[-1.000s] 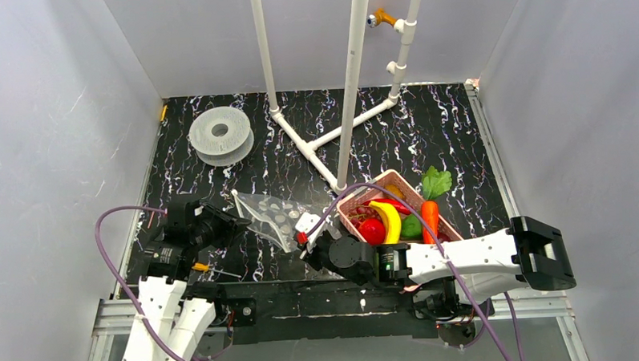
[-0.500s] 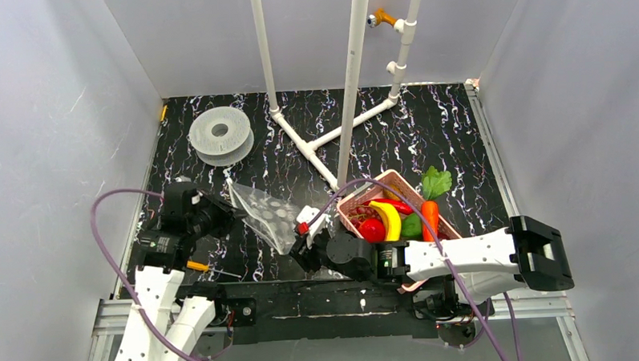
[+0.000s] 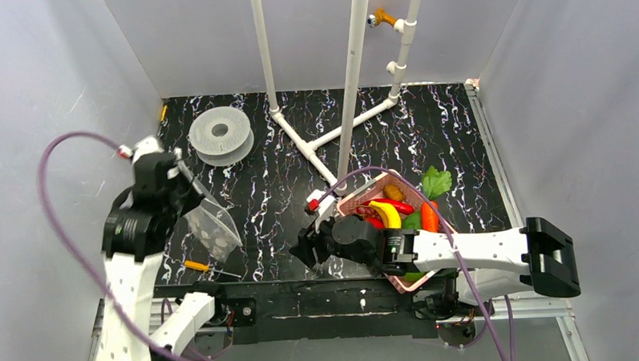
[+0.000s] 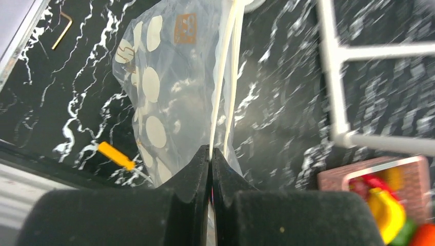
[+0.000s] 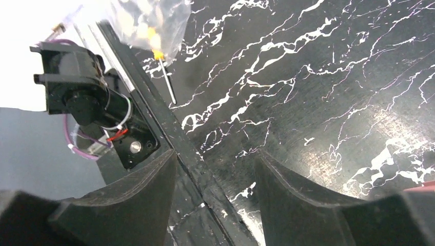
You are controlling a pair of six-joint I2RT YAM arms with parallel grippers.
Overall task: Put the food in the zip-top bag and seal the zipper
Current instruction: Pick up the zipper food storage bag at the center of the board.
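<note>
Hanging slack, the zip-top bag (image 4: 169,97) is pinched at its mouth edge by the left end effector (image 4: 211,151), likely for opening. The right end effector (image 5: 215,156) is held spread and empty near the pink basket (image 4: 333,179), where the food (image 3: 390,214) lies.

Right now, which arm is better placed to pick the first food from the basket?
Right. The right claw, open and empty, sits beside the pink basket holding the food; the left claw is shut on the zip-top bag.

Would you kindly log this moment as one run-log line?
left gripper: shut on zip-top bag, bag hanging | right gripper: open, empty | food: in pink basket | zipper: state unclear
</note>
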